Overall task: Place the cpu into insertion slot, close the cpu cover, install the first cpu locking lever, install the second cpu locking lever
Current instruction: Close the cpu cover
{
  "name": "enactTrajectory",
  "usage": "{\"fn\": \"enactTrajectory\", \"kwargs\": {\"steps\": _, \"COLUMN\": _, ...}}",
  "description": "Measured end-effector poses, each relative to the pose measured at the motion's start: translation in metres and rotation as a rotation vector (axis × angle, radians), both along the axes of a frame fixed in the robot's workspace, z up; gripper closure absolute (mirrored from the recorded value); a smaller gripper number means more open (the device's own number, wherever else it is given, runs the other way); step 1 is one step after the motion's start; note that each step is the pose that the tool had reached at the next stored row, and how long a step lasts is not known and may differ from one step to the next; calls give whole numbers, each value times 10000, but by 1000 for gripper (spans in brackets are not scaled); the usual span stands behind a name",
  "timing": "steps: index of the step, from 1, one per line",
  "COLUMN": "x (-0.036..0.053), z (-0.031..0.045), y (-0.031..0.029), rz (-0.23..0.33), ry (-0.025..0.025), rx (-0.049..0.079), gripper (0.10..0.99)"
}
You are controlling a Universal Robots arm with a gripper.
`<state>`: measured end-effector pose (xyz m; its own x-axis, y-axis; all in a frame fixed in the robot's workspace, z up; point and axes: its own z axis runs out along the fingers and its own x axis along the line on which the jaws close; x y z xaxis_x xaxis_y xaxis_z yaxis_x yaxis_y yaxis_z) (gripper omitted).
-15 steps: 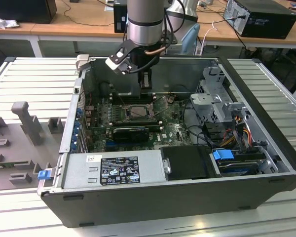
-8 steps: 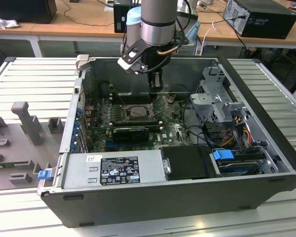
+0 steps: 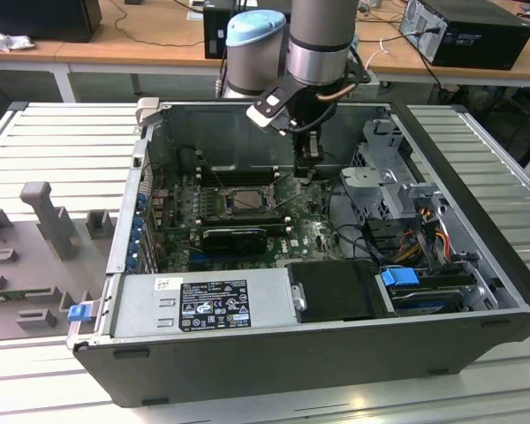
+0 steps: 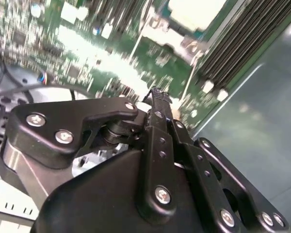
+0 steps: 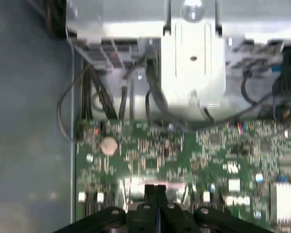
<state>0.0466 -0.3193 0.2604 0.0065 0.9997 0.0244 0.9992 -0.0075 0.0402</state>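
Item: gripper (image 3: 308,162), single arm, hanging low inside the open computer case (image 3: 477,231) on the bench (image 3: 62,141).
Condition: in both wrist views its fingers (image 5: 150,190) were pressed together with nothing between them.
Position: over the green board (image 5: 136,155), near the case's far wall.
Task's thing: the cpu (image 3: 247,200), silvery-grey and lying flat in the insertion slot (image 3: 246,215).
Surround: a dark frame, judged the cpu cover (image 3: 224,200); whether it was fully down could not be told.
Key relation: the slot lay toward the exterior view's left of the gripper and slightly nearer that camera.
Between: two thin metal rods (image 4: 188,83), probably the locking levers, slanted up from the board.
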Motion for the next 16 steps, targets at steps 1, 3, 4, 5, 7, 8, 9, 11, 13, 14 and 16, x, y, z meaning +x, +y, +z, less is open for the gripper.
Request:
{"fn": "enactTrajectory", "kwargs": {"steps": 1, "x": 65, "z": -23, "y": 0, "rz": 0, "ry": 0, "rx": 1, "gripper": 980}}
{"fn": "enactTrajectory", "kwargs": {"steps": 3, "x": 152, "z": -64, "y": -1, "rz": 2, "ry": 1, "rx": 0, "gripper": 980}}
{"fn": "enactTrajectory", "kwargs": {"steps": 4, "x": 162, "z": -78, "y": -1, "rz": 3, "ry": 0, "rx": 0, "gripper": 980}}
{"fn": "enactTrajectory", "kwargs": {"steps": 5, "x": 164, "z": -95, "y": 0, "rz": 3, "ry": 1, "rx": -1, "gripper": 980}}
{"fn": "enactTrajectory", "kwargs": {"steps": 7, "x": 162, "z": -129, "y": -1, "rz": 0, "ry": 0, "rx": 0, "gripper": 980}}
{"fn": "enactTrajectory", "kwargs": {"steps": 8, "x": 155, "z": -140, "y": 0, "rz": 1, "ry": 1, "rx": 0, "gripper": 980}}
{"fn": "enactTrajectory", "kwargs": {"steps": 9, "x": 141, "z": -143, "y": 0, "rz": 2, "ry": 7, "rx": -1, "gripper": 980}}
{"fn": "enactTrajectory", "kwargs": {"steps": 11, "x": 112, "z": -147, "y": -1, "rz": 1, "ry": 10, "rx": -1, "gripper": 980}}
{"fn": "enactTrajectory", "kwargs": {"steps": 13, "x": 104, "z": -147, "y": -1, "rz": 2, "ry": 12, "rx": -1, "gripper": 980}}
{"fn": "enactTrajectory", "kwargs": {"steps": 14, "x": 104, "z": -148, "y": 0, "rz": 4, "ry": 12, "rx": 0, "gripper": 980}}
{"fn": "enactTrajectory", "kwargs": {"steps": 16, "x": 100, "z": -148, "y": -1, "rz": 1, "ry": 12, "rx": 0, "gripper": 980}}
